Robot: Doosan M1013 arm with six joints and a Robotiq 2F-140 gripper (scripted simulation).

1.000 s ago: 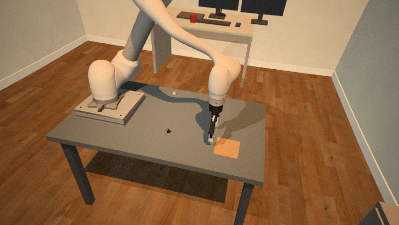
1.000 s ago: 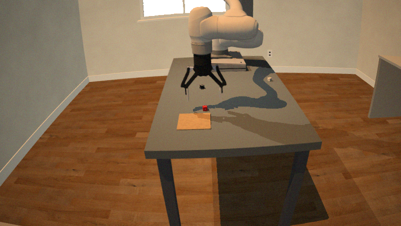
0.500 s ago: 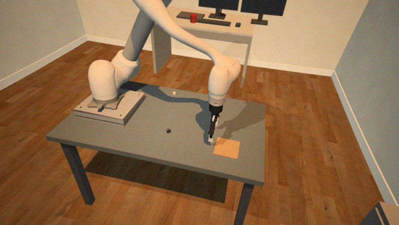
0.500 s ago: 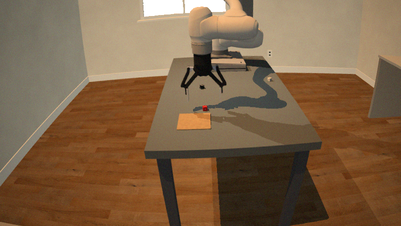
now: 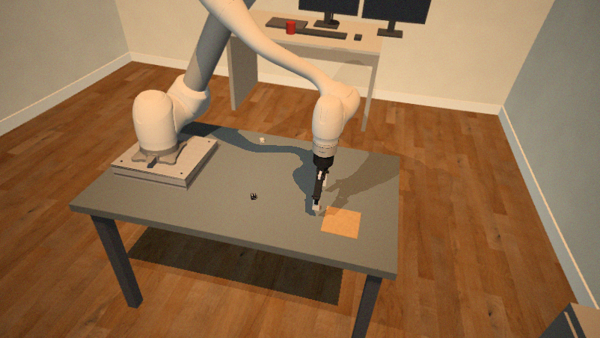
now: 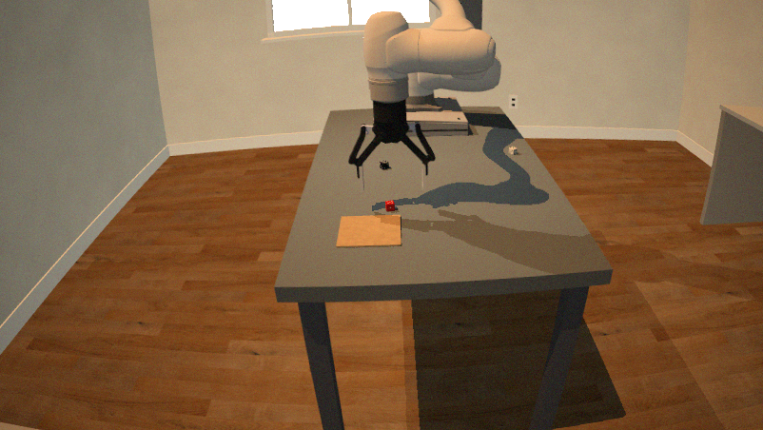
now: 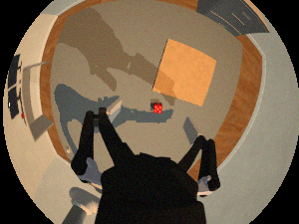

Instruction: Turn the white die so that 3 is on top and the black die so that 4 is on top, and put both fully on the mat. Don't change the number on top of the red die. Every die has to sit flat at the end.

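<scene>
- 1 arm [image 5: 289, 58] [image 6: 443, 50], bent, its wrist [image 5: 325, 121] [image 6: 387, 58] upright above the tool.
- 1 gripper [image 5: 316, 205] [image 6: 392, 175] [image 7: 153, 113] points down, wide open, holding nothing.
- 2 black finger linkages spread to either side of the gripper's body.

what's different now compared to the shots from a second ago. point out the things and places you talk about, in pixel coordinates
Nothing visibly changed. The gripper [image 5: 316, 203] [image 6: 392, 175] [image 7: 153, 113] still hangs open above the table [image 5: 218, 176] [image 6: 454, 256] [image 7: 135, 41], with nothing taken hold of or let go. The red die [image 6: 389, 205] [image 7: 157, 108], black die [image 5: 253, 196] [image 6: 383, 165], white die [image 5: 262, 140] [image 6: 513, 150] and mat [image 5: 341, 222] [image 6: 368, 231] [image 7: 185, 73] all stayed where they were.
</scene>
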